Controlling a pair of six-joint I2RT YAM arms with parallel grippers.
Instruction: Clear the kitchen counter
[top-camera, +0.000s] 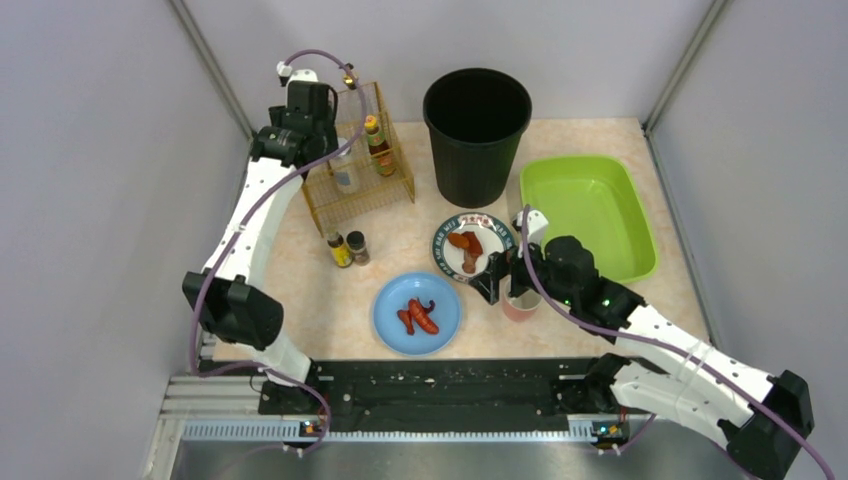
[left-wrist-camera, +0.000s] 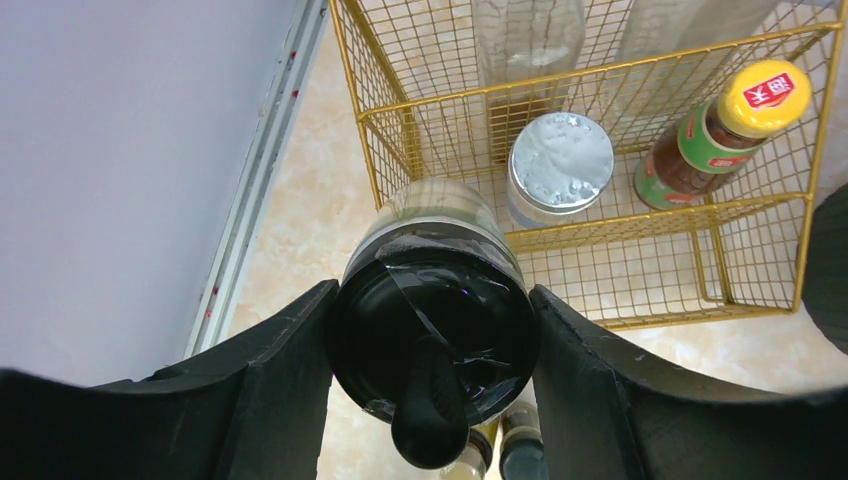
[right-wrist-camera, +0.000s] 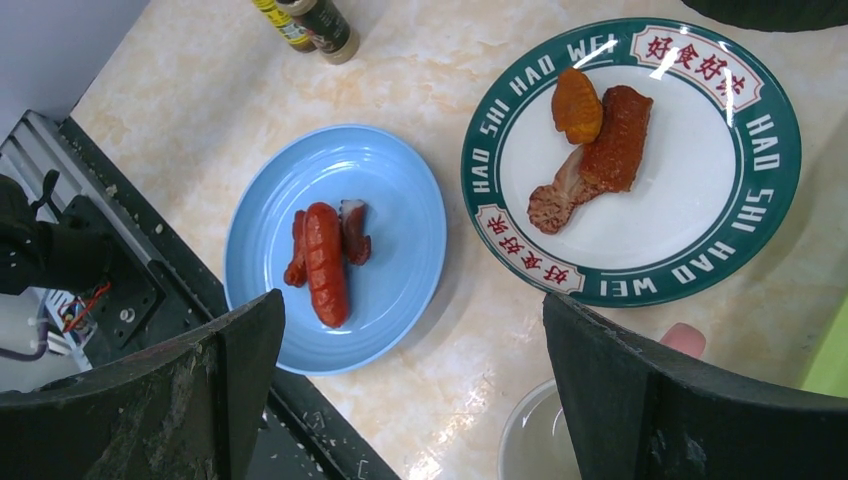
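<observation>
Kitchen counter (top-camera: 320, 300) clearing stood mid-step: left gripper (left-wrist-camera: 432, 330) clamped a black-lidded jar (left-wrist-camera: 430, 250) by the wire rack (left-wrist-camera: 600, 230) (likely next: lower it inside); right gripper (right-wrist-camera: 412, 330) hung wide open, empty.

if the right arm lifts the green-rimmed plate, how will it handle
The green-rimmed plate looks rigid and glossy: probably stiff but slippery at the rim. The food pieces lie loose on it and would likely slide if tilted. Low and wide, it should slide rather than tip.

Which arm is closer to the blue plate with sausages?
Right. The right gripper, open, hangs just beside the blue plate, above a cup; the left gripper is far back at the gold wire rack, gripping a jar.
</observation>
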